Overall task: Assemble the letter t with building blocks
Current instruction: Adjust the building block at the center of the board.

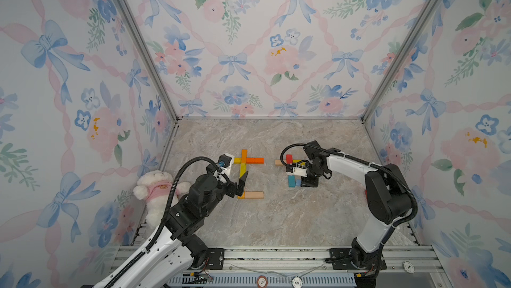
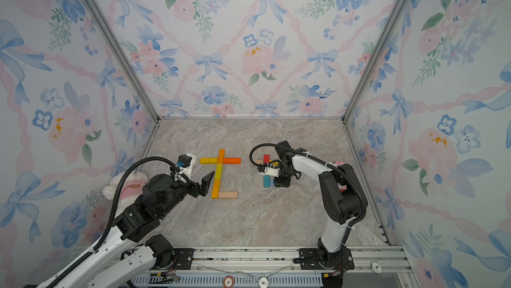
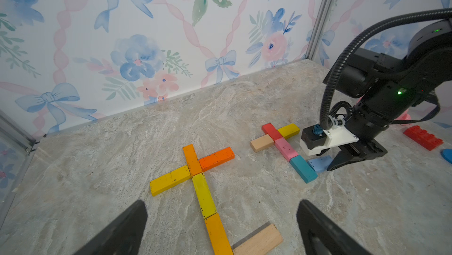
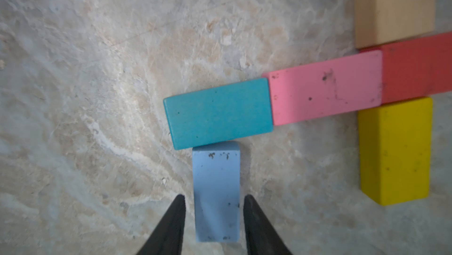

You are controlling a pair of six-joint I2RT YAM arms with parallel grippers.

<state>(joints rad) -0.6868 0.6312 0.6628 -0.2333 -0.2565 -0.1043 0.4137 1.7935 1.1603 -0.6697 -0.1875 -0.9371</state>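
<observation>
With your right fingers (image 4: 171, 229) straddling the light blue block (image 4: 216, 192), barely clear of its sides, where it butted the teal block (image 4: 217, 113) on the worktop (image 4: 73, 94), you needed a square, gentle close; your left fingers (image 3: 122, 231) hung spread wide.

Plush toy (image 1: 156, 190), red studded brick (image 3: 423, 137), blue disc (image 3: 447, 155)

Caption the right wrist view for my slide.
Fingers straddle the light blue block butted against the teal block.
</observation>
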